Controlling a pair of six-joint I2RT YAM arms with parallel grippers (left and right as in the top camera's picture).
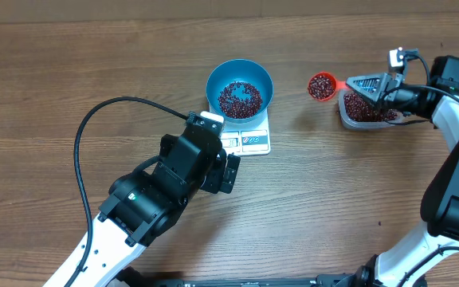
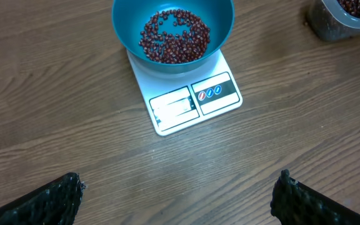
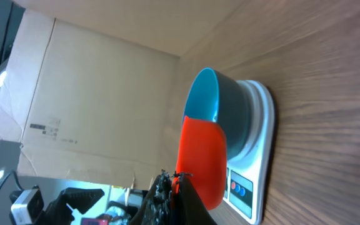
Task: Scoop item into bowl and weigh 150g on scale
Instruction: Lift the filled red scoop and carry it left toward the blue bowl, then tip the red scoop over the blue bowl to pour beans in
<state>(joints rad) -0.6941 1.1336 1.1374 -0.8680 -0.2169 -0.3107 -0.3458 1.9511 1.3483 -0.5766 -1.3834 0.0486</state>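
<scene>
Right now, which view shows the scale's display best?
Left wrist: the scale is close, front panels facing the camera. Overhead shows it small; right wrist sees it side-on, partly behind the red scoop.

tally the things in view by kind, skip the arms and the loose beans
blue bowl: 1
white scale: 1
red scoop: 1
clear tub: 1
total: 4
</scene>
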